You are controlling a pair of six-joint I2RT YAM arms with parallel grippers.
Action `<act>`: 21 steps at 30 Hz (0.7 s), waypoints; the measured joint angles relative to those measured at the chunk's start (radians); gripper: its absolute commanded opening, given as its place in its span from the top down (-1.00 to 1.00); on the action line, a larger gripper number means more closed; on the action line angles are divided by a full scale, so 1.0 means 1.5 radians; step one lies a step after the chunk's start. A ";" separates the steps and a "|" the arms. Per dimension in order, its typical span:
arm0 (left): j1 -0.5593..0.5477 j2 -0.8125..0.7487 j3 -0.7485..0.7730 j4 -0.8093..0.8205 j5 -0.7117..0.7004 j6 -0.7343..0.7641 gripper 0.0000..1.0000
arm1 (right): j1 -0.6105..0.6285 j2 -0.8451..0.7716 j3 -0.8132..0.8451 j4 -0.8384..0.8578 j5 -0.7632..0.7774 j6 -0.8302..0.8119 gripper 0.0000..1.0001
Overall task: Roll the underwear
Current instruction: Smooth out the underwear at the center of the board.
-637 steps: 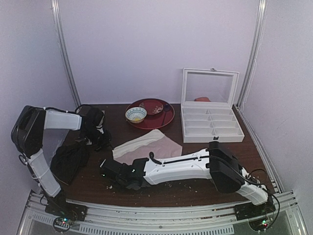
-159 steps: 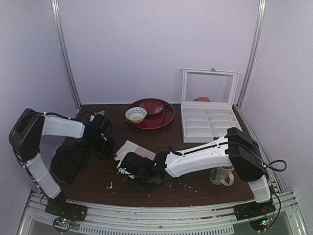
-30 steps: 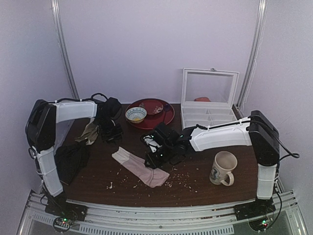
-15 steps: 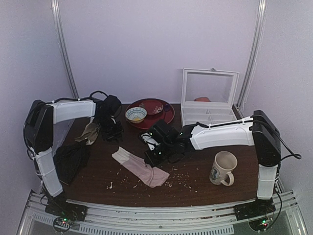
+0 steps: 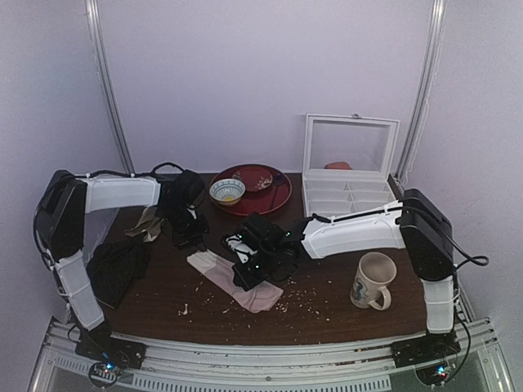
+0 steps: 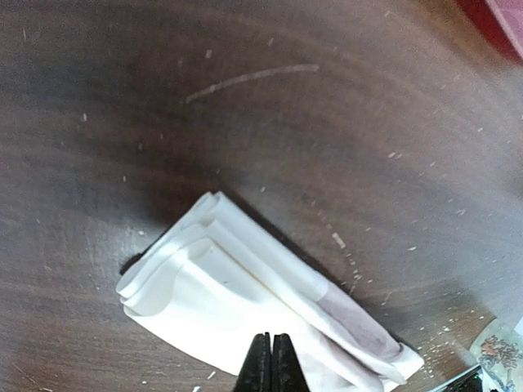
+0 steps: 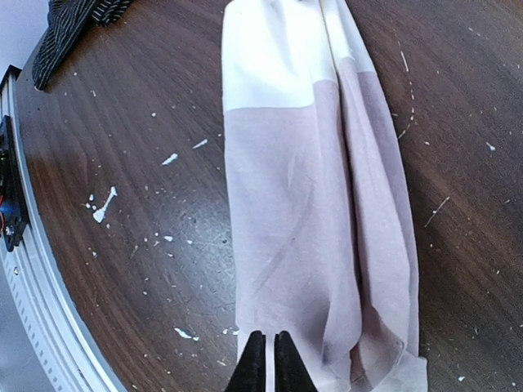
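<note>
- Over the whitish waistband end of the underwear [image 6: 237,298], the left end effector [image 6: 270,343] is hovering with its fingers pressed fully together. A second ago they were standing partly apart, so it is only now finishing its closing. No fabric is showing between them.
- Over the opposite, pink end, the right end effector [image 7: 268,339] is sitting nearly closed, with a narrow gap still between its fingertips. It too is gripping nothing that I can see.
- Both are also sitting nearer the garment than a second ago. The left one is reaching in from the far side toward the waistband, and the right one is leaning across the middle of the band in the top view.
- Beneath them, the underwear is lying on the desk [image 5: 327,314], left of the middle and toward the near edge. It is forming a long, narrow folded band running from the waistband at the left to the pink end at the near right. It is lying where it was half a second ago, and it is far narrower than the flat sheet it was much earlier.
- Judging from that, the folding is looking done and the rolling is not yet beginning, as no turn of fabric is showing at either end. Closed or nearly closed fingers are suiting a press-and-push to start the first turn better than a pinch.
- Farther out, the black cloth [image 5: 114,269] is lying at the left and the mug [image 5: 372,280] is standing well apart at the right.
</note>
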 measured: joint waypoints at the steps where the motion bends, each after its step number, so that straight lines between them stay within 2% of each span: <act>1: -0.002 0.000 -0.008 0.003 0.002 -0.003 1.00 | -0.001 0.004 0.001 0.000 0.000 0.004 0.95; 12: -0.010 0.009 -0.039 0.014 -0.001 -0.007 1.00 | -0.027 0.034 0.028 -0.016 0.048 0.027 0.96; 21: -0.010 0.024 -0.043 0.018 -0.008 -0.007 1.00 | -0.033 0.025 0.013 -0.028 0.053 0.027 0.86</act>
